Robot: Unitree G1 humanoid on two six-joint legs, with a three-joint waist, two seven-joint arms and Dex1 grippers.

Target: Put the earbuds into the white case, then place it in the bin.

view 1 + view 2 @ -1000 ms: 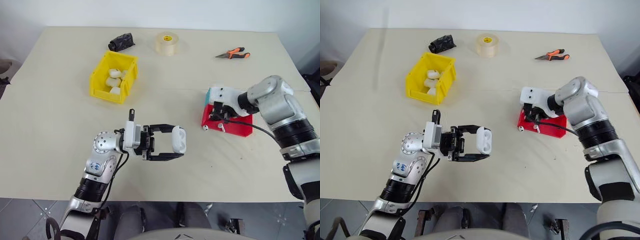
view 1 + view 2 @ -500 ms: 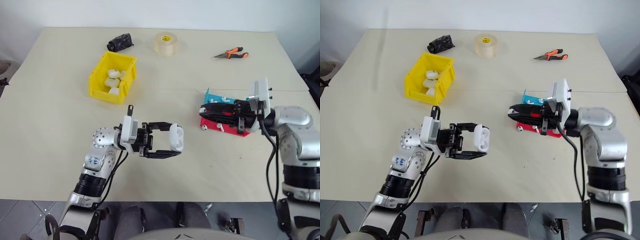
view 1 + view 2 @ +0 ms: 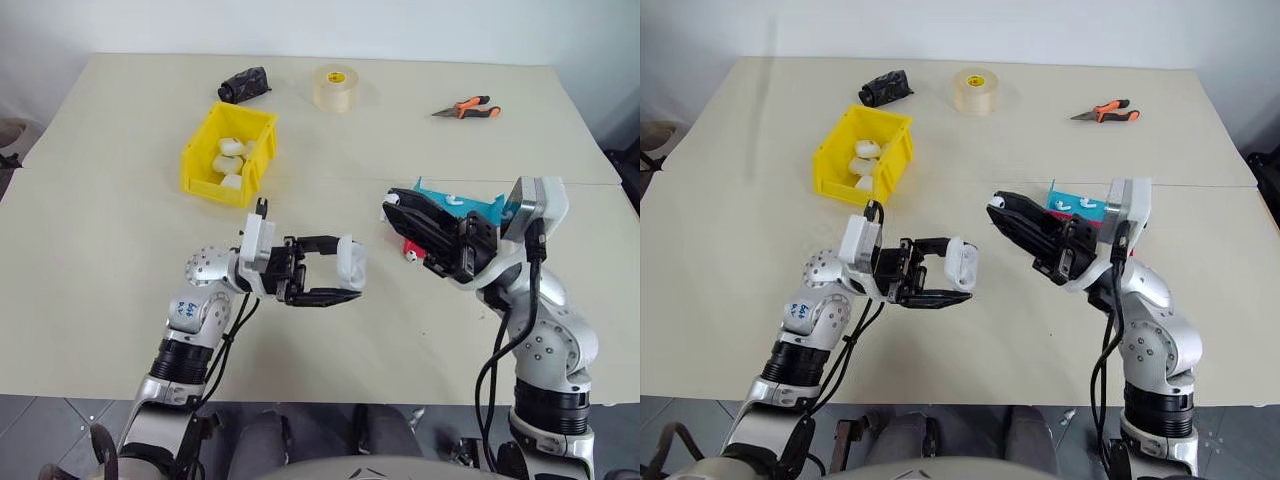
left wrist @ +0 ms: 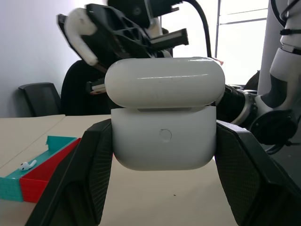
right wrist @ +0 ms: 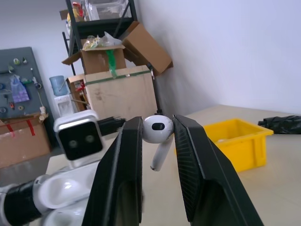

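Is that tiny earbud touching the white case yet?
Apart. The left eye view shows the earbud in the right hand, a clear gap from the white case.

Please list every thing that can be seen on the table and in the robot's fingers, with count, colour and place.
table: one, beige, under everything.
bin: one, yellow, far left, several white cases inside.
tape roll: one, pale, far middle.
black object: one, left of the tape roll.
pliers: one, orange handles, far right.
trays: teal and red, behind the right gripper.
loose earbuds: several, white, at the teal and red trays.
white case: one, lid open, in the left gripper.
earbud: one, white, between the right gripper fingers.
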